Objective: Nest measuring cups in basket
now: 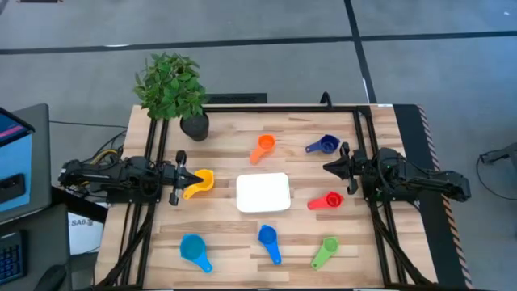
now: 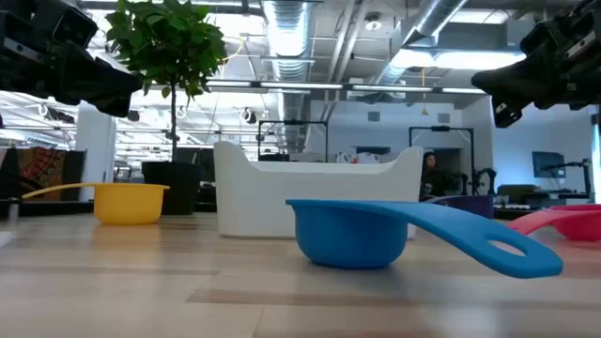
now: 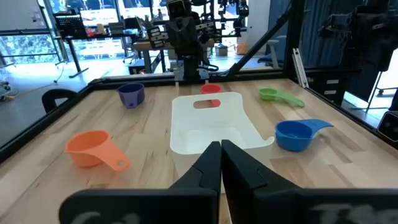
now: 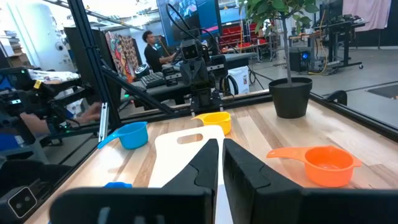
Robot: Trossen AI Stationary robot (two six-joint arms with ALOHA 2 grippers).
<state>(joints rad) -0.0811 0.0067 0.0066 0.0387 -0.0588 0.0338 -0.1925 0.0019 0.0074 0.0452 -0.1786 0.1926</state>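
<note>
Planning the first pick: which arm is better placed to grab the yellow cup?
Left. The left gripper hangs right beside the yellow cup, jaws shut. The right gripper sits across the basket, nearer the red cup.

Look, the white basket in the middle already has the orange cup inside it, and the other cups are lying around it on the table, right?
Not quite. In the high view the basket is empty; the orange cup lies on the table beside it, toward the plant side. The other cups do lie around the basket.
</note>
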